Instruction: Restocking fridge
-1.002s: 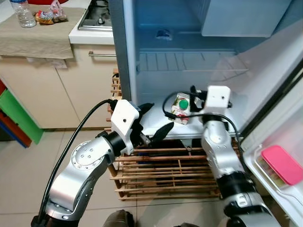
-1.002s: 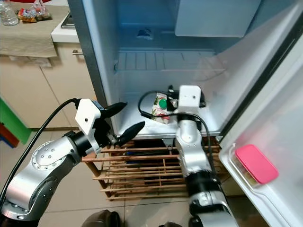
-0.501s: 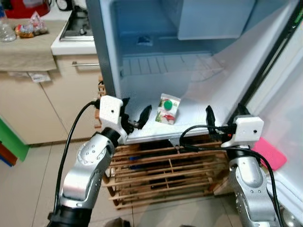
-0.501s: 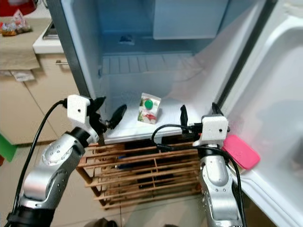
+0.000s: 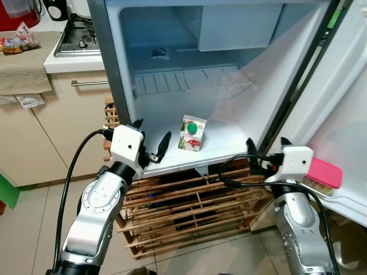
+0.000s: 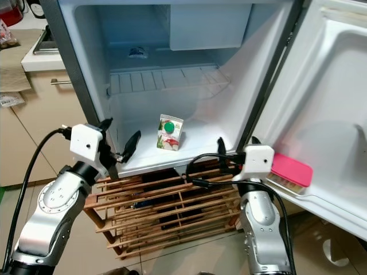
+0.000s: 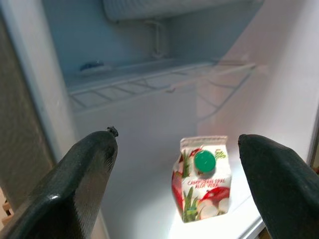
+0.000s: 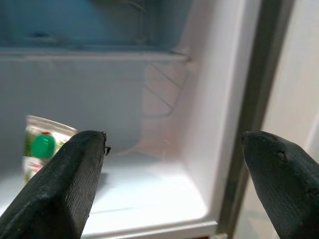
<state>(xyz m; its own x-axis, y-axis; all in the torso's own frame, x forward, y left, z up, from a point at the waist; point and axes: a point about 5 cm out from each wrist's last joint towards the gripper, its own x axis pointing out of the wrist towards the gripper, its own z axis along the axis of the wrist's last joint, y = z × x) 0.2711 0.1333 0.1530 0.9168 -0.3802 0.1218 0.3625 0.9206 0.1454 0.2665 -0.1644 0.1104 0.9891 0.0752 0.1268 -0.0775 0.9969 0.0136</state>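
The left end effector (image 5: pixel 152 144) hovers at the near left edge of the fridge floor (image 5: pixel 221 137), its fingers apart and holding nothing. A small carton (image 5: pixel 192 133) with a green cap stands upright on that floor, near the middle. The right end effector (image 5: pixel 265 153) sits near the right front corner, fingers apart and empty, beside a pink box (image 5: pixel 324 172) in the door shelf.

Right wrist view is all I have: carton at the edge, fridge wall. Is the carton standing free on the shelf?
Observer: Yes, the carton stands upright on the fridge floor shelf, nothing touching it.
Operator: Left gripper?
Observer: The left gripper is open at the shelf's front left edge, short of the carton.
Operator: Anything in the door?
Observer: A pink-lidded container sits in the door bin.
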